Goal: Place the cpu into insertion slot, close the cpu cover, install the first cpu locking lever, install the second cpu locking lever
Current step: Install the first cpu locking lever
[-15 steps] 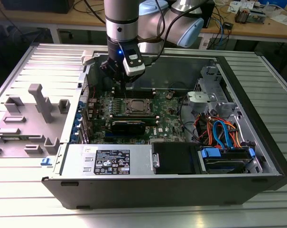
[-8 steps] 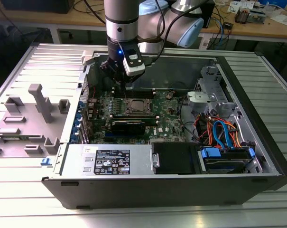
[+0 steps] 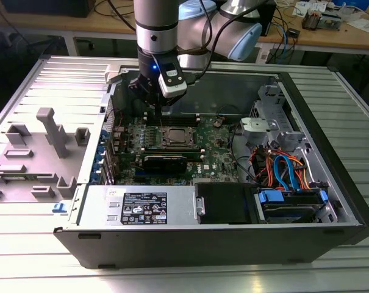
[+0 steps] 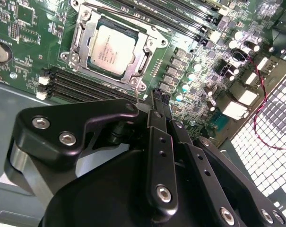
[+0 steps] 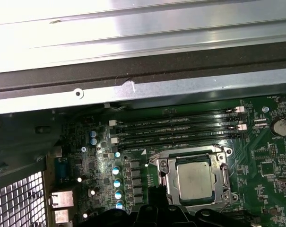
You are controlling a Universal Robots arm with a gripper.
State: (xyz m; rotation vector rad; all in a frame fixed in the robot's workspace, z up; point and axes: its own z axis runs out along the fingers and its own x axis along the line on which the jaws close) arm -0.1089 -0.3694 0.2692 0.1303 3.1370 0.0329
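Inside the open computer case (image 3: 190, 244), the chip (image 4: 107, 47) lay flat in its square slot (image 4: 143, 56) on the green board (image 4: 20, 28). The thin metal cover (image 4: 83, 35) was down around it. Just past it, farther back and toward the exterior view's left, hung the gripper (image 4: 160, 98). Its fingers were pressed together and held nothing. So the chip sat just in front of the tips.
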